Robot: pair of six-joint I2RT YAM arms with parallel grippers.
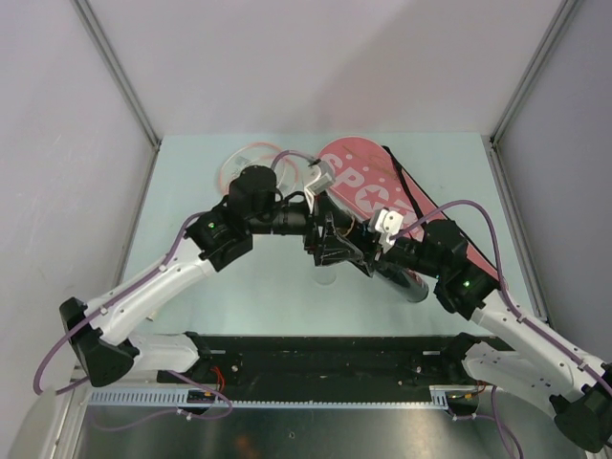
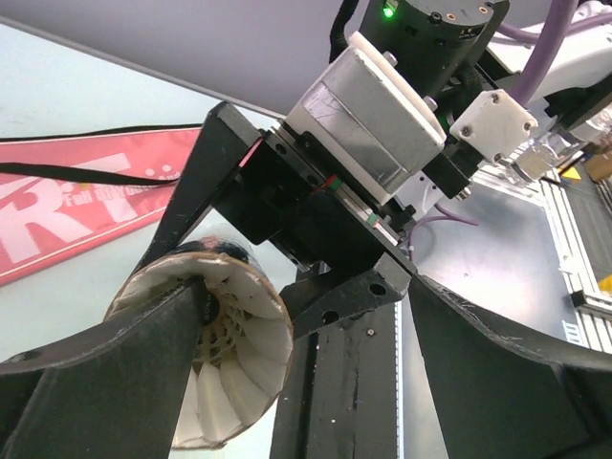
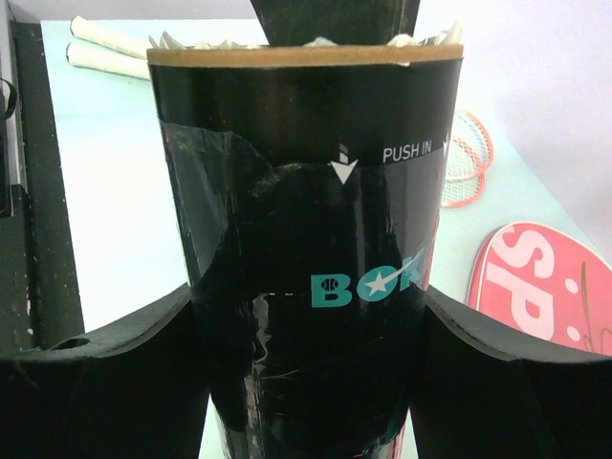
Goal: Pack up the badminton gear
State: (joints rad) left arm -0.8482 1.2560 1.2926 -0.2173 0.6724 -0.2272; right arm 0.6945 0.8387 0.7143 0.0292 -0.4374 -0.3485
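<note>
The black tube (image 3: 306,239) is off the table, with my right gripper (image 3: 306,354) shut on its body. White shuttlecock feathers (image 3: 220,43) peek over its cardboard rim. In the left wrist view a shuttlecock (image 2: 234,344) sits inside the tube's open mouth. My left gripper (image 2: 308,287) is open wide at that mouth. One of its fingers (image 2: 105,382) crosses in front of the rim and it holds nothing. From above, both grippers meet mid-table, left gripper (image 1: 335,244) against the end of the tube (image 1: 406,282). The pink cover (image 1: 368,186) and the racket (image 1: 251,163) lie behind them.
The cover's black strap (image 1: 411,196) trails along its right side. Grey walls close in the table at the left, back and right. A black rail (image 1: 325,368) runs along the near edge between the arm bases.
</note>
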